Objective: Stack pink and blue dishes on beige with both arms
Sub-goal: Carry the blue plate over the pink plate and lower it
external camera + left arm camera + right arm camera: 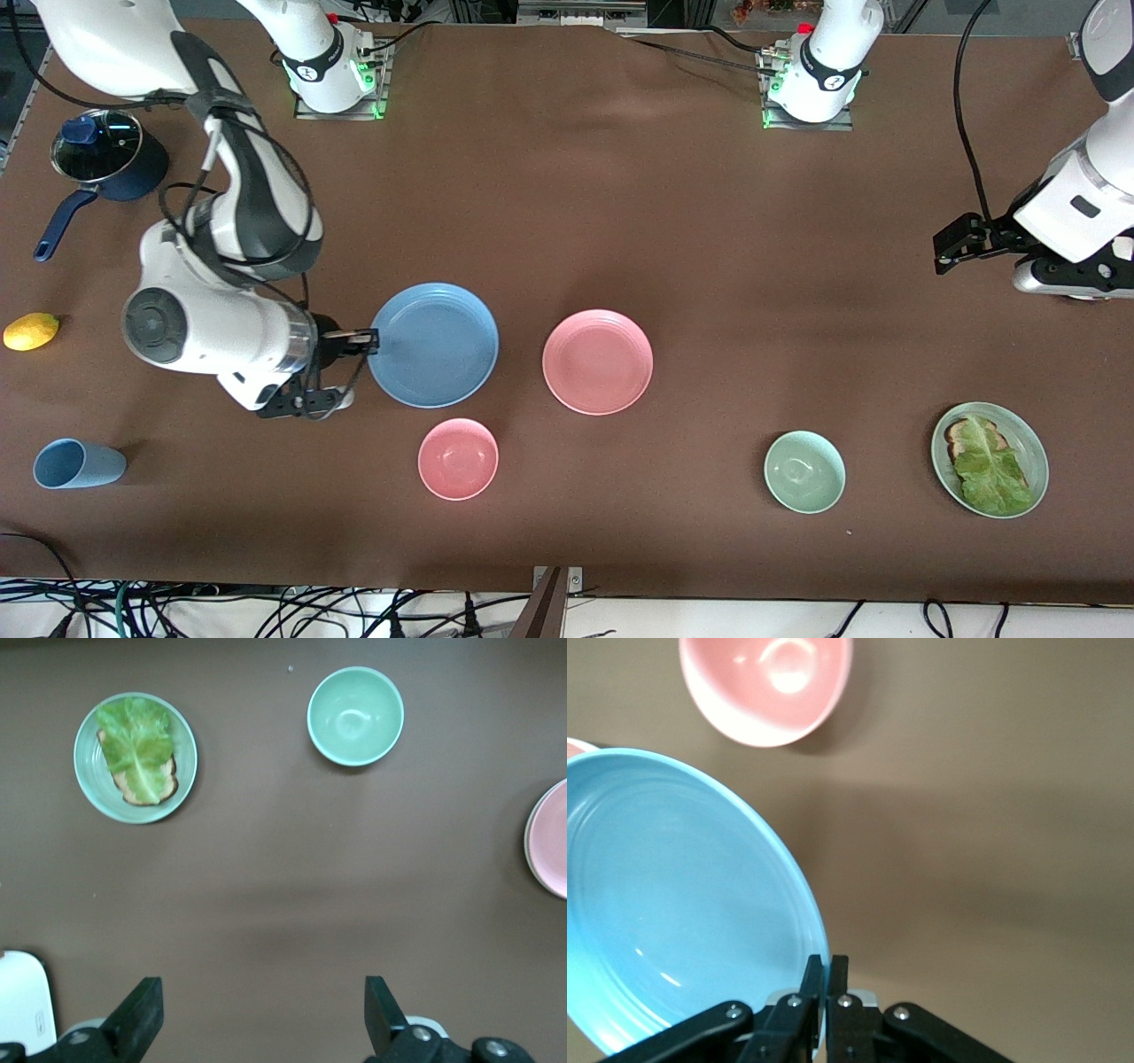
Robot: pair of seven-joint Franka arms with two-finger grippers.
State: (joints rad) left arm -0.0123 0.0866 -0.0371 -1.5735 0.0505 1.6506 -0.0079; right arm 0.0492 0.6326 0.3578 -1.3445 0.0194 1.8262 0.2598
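Observation:
The blue plate [433, 345] is held up over the middle of the table, toward the right arm's end. My right gripper [372, 338] is shut on its rim, and in the right wrist view the fingers [827, 961] pinch the edge of the blue plate [673, 904]. The pink plate [598, 361] rests flat beside it, apart from it, and its edge shows in the left wrist view [554, 842]. My left gripper [943, 252] hangs open and holds nothing [261, 988], over bare table at the left arm's end. The beige plate is under the pink plate.
A pink bowl [458, 458] sits nearer the camera than the blue plate. A green bowl [804, 471] and a green plate with lettuce [990, 459] lie toward the left arm's end. A light blue cup [78, 463], a lemon [31, 331] and a dark lidded pot [106, 159] stand at the right arm's end.

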